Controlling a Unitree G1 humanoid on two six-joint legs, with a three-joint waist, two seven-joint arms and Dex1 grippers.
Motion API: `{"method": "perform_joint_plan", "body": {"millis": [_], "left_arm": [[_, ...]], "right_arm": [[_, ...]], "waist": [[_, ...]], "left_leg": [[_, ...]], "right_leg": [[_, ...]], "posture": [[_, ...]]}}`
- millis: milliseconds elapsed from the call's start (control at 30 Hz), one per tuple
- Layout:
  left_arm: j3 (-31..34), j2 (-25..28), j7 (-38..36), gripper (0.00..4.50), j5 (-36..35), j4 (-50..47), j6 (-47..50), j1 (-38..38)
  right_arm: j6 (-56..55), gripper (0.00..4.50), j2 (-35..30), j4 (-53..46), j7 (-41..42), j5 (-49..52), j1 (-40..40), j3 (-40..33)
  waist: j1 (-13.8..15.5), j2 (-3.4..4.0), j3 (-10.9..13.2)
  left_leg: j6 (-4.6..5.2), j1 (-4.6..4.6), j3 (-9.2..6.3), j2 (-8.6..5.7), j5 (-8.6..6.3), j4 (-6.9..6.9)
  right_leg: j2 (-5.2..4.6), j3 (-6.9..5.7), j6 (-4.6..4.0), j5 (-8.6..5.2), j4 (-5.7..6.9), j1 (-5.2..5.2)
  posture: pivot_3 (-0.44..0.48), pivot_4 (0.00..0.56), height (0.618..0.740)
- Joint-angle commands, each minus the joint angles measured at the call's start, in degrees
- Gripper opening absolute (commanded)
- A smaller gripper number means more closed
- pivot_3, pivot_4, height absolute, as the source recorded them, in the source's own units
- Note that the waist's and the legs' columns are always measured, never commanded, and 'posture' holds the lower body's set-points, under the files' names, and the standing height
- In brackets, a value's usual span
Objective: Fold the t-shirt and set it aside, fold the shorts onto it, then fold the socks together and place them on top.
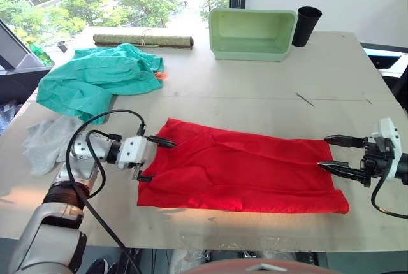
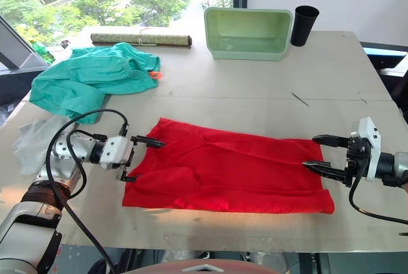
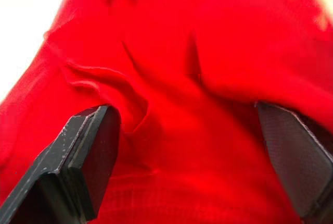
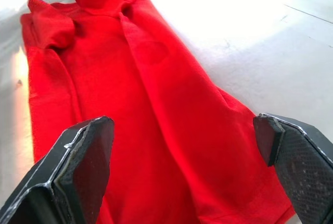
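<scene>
The red t-shirt lies flat on the table as a long band folded lengthwise. My left gripper stands open at its left end, one finger over the cloth's far corner, the other over the left edge. In the left wrist view its fingers straddle bunched red fabric. At the right end my right gripper is open, its fingertips just over the shirt's edge. The teal shorts lie crumpled at the back left. Light grey socks lie at the left edge.
A pale green tub and a black cup stand at the back of the table. A rolled mat lies behind the shorts. A thin stick rests right of centre. The near table edge runs close below the shirt.
</scene>
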Motion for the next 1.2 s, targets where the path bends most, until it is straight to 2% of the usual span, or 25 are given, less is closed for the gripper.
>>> {"method": "perform_joint_plan", "body": {"millis": [33, 167, 400, 633, 833, 1000, 1200], "left_arm": [[3.91, 0.17, 1.38, 4.42, -0.9, 1.58, 7.28, -4.06], [6.54, -1.15, 4.45, 4.42, 0.63, 7.41, 11.42, -9.64], [8.15, -4.28, 6.15, 4.42, 4.04, 15.3, 11.1, -16.51], [4.77, -6.08, 5.96, 4.42, 12.91, 19.17, -4.61, -16.04], [3.65, -8.37, 6.89, 4.42, 17.04, 23.01, -12.32, -17.66], [3.82, -10.46, 2.56, 4.42, 15.36, 20.29, -13.5, -17.17], [4.16, -12.04, -0.41, 4.42, 12.34, 12.77, -9.65, -15.03]], "right_arm": [[-1.55, 4.5, 0.27, -0.2, -0.42, -0.73, 0.01, -0.97], [-2.33, 4.5, 0.87, -0.63, -0.9, -1.51, 0.48, -0.95], [-3.27, 4.5, 2.25, -1.3, -1.91, -2.28, 1.24, -1.19], [-4.19, 4.5, 3.03, -2.46, -3.24, -2.63, 2.35, -1.71], [-4.47, 4.5, 3.14, -3.76, -4.27, -2.36, 3.38, -2.16], [-4.44, 4.5, 3.77, -5.89, -4.93, -1.57, 4.84, -2.84], [-4.76, 4.5, 5.04, -7.25, -5.89, -1.67, 6.4, -2.89]], "waist": [[0.07, -0.01, 0.01], [-0.08, -0.04, 0.02], [-0.03, -0.1, 0.06], [-0.05, -0.12, 0.07], [0.12, -0.13, 0.08], [0.14, -0.13, 0.08], [0.08, -0.13, 0.08]], "left_leg": [[0.0, -0.01, -0.03, -0.01, 0.0, 0.0], [0.0, -0.02, -0.05, -0.02, 0.0, 0.0], [-0.01, -0.07, -0.07, -0.02, 0.01, 0.03], [-0.01, -0.15, -0.08, 0.0, 0.01, 0.12], [-0.01, -0.21, -0.1, -0.01, 0.0, 0.17], [-0.01, -0.26, -0.14, 0.0, 0.01, 0.2], [-0.01, -0.33, -0.2, 0.0, 0.01, 0.28]], "right_leg": [[0.0, -0.03, 0.0, 0.0, 0.0, 0.0], [0.03, -0.03, 0.0, 0.0, 0.0, 0.0], [0.04, -0.03, -0.01, 0.01, -0.04, -0.01], [0.04, -0.04, -0.2, 0.11, -0.04, -0.04], [0.03, -0.07, -0.2, 0.11, -0.04, -0.06], [0.03, -0.12, -0.2, 0.11, -0.04, -0.08], [0.03, -0.17, -0.2, 0.11, -0.04, -0.08]], "posture": [[0.0, 0.15, 0.735], [0.0, 0.15, 0.735], [0.0, 0.15, 0.735], [0.0, 0.15, 0.735], [0.0, 0.15, 0.735], [0.0, 0.15, 0.735], [0.0, 0.15, 0.735]]}}
